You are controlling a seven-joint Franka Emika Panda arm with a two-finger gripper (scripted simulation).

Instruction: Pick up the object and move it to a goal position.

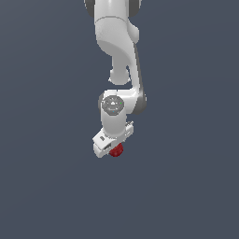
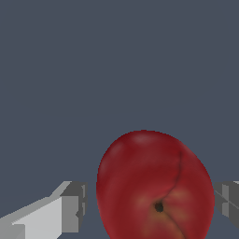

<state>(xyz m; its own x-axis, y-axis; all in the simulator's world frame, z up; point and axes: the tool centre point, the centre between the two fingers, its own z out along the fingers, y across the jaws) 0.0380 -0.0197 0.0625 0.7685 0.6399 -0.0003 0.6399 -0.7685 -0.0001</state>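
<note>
Exterior view: the white Panda arm point(image 1: 119, 37) is reaching down from the top of the frame over a plain dark grey-blue surface point(image 1: 46, 186), its wrist pointing downward. The gripper point(image 1: 111, 148) is sitting at the arm's lower end, and the object point(image 1: 116, 150), a small dark-red rounded lump, is showing just under the gripper body, on the side toward the exterior view's right.

Wrist view: the object point(image 2: 154, 186) is filling the space between the two grey fingers point(image 2: 72, 207). The far finger is lying against or right beside the fruit-like skin, while a narrow gap is showing at the near one. Whether the jaws are actually gripping the object cannot be told; it is lying between them.
</note>
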